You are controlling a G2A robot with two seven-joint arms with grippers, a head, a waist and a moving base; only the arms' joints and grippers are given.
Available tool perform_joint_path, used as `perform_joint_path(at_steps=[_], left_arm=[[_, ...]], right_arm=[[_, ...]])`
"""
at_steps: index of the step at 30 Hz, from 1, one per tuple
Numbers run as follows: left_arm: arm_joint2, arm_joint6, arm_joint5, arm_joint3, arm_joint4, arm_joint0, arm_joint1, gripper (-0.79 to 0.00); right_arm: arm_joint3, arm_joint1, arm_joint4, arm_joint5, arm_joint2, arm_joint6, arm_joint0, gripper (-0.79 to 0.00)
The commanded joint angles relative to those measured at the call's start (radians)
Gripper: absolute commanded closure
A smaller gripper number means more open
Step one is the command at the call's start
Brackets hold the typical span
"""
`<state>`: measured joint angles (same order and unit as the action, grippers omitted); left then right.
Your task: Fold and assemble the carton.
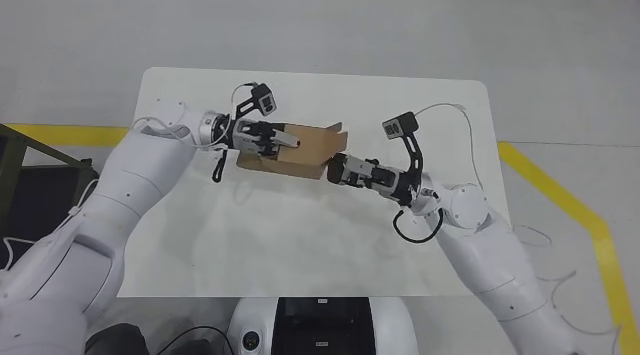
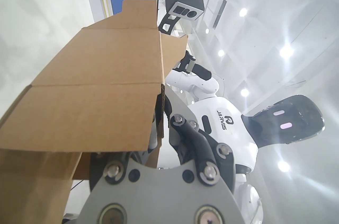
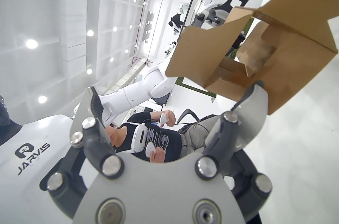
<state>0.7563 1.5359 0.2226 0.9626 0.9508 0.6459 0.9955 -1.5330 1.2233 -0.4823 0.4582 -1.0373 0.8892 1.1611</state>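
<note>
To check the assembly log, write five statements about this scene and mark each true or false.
1. The carton is brown cardboard with one end open. True.
2. The right gripper has its jaws shut tight. False: the jaws stand wide apart, with one fingertip at the carton's open end.
3. The left gripper has its jaws shut on the carton. True.
4. The table is black. False: it is white.
5. Both grippers are at the same end of the carton. False: they are at opposite ends.
</note>
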Motion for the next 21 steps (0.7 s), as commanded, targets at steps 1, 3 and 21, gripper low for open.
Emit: perform_joint_path(at_steps=[1, 3, 21], left_arm=[[0.001, 0.0, -0.005, 0.015, 0.002, 0.005, -0.002, 0.0], [-0.002, 0.0, -0.011, 0.033, 0.004, 0.01, -0.004, 0.0], [-0.018, 0.0, -0.057, 0.026, 0.079, 0.02, -0.015, 0.0]], right_arm=[[0.002, 0.002, -0.008, 0.001, 0.007, 0.004, -0.002, -0.785], [0.007, 0.004, -0.015, 0.004, 0.013, 0.008, -0.005, -0.785], [0.012, -0.011, -0.031, 0.036, -0.087, 0.004, 0.019, -0.785]])
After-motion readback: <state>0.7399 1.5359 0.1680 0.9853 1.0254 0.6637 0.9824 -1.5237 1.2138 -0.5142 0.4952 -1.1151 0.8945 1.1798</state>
